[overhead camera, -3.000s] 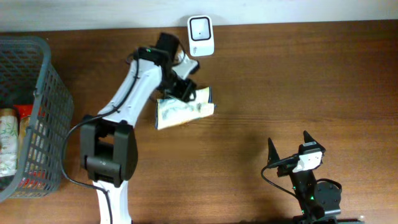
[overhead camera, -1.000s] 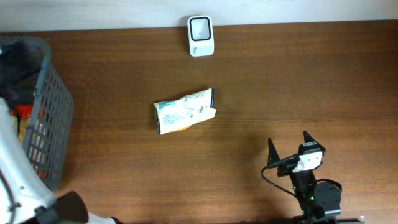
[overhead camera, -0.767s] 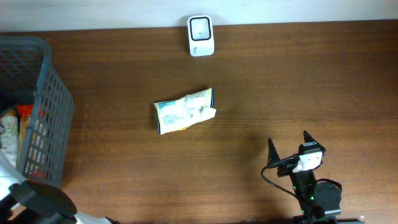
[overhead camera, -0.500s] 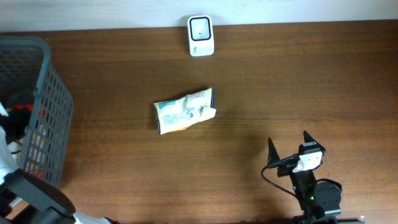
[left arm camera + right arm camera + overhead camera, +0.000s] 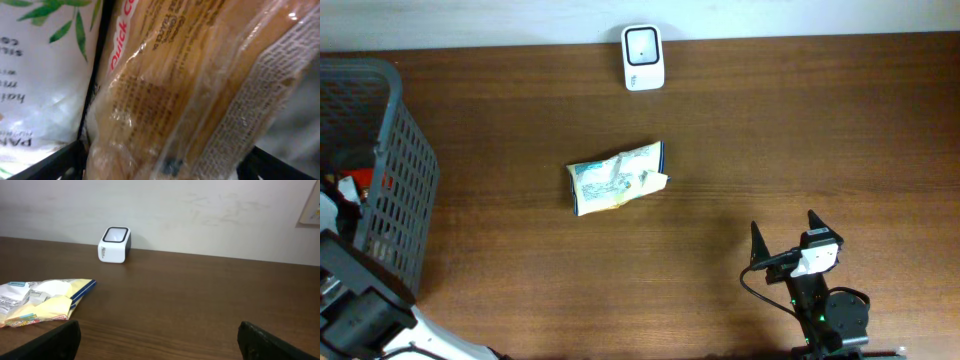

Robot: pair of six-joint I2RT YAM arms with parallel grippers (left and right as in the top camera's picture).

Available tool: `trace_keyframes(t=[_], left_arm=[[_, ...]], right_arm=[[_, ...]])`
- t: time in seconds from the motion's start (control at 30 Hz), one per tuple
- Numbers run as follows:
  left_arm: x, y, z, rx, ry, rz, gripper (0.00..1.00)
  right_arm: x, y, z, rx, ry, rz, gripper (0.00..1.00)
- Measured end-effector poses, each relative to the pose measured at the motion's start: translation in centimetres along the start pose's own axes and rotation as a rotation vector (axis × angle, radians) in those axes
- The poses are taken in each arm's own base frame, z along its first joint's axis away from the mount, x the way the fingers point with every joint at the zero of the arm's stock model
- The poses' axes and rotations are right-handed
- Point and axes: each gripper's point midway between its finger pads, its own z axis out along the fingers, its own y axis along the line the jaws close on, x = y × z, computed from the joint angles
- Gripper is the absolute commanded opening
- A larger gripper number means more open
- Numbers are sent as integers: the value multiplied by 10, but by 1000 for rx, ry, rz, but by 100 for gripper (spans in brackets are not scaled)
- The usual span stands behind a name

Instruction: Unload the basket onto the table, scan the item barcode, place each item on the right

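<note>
In the left wrist view my left gripper (image 5: pixel 162 162) stands open inside the basket, its dark fingers (image 5: pixel 55 162) either side of a clear pack of brown noodles (image 5: pixel 190 85) with red lettering. I cannot tell whether they touch it. A white pouch with green leaves (image 5: pixel 45 75) lies beside the pack. The white barcode scanner (image 5: pixel 643 57) sits at the table's far edge, also in the right wrist view (image 5: pixel 115 245). A crumpled white, yellow and blue packet (image 5: pixel 616 177) lies loose mid-table. My right gripper (image 5: pixel 783 225) rests open near the front right, holding nothing.
The grey wire basket (image 5: pixel 395 150) stands at the left edge with more packaged goods inside. My left arm's forearm (image 5: pixel 355 310) fills the bottom left corner. A pale wall runs behind the scanner.
The left arm has left the packet by the scanner and swung into the basket, shifting lower there over the last second. The packet and the right arm have not moved.
</note>
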Motion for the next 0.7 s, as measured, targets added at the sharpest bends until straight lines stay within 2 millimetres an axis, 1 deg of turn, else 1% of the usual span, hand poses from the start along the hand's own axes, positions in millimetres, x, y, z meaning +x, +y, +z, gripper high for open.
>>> trace_keyframes(t=[0.03, 0.13, 0.17, 0.23, 0.27, 0.47, 0.5, 0.53, 0.57, 0.6, 0.63, 0.67, 0.7], left_arm=[[0, 0, 4, -1, 5, 4, 72], [0, 1, 5, 2, 3, 12, 37], [-1, 1, 5, 2, 1, 15, 24], [-4, 1, 2, 2, -12, 26, 6], [-6, 1, -1, 1, -20, 27, 0], [-10, 1, -9, 16, -3, 18, 0], [-11, -3, -12, 43, 11, 8, 0], [-16, -8, -19, 84, 9, 2, 0], [-32, -14, -35, 133, -41, -8, 0], [-55, -19, -57, 170, -115, -8, 0], [-71, -21, -75, 184, -174, -5, 0], [-88, -26, -99, 193, -245, 7, 0], [-99, -31, -124, 196, -307, 24, 0]], right_arm=[[0, 0, 0, 0, 0, -1, 99], [0, 0, 0, 0, 0, -1, 99], [0, 0, 0, 0, 0, 0, 99], [0, 0, 0, 0, 0, 0, 99], [0, 0, 0, 0, 0, -1, 99], [0, 0, 0, 0, 0, 0, 99], [0, 0, 0, 0, 0, 0, 99], [0, 0, 0, 0, 0, -1, 99], [0, 0, 0, 0, 0, 0, 99], [0, 0, 0, 0, 0, -1, 99], [0, 0, 0, 0, 0, 0, 99], [0, 0, 0, 0, 0, -1, 99], [0, 0, 0, 0, 0, -1, 99]])
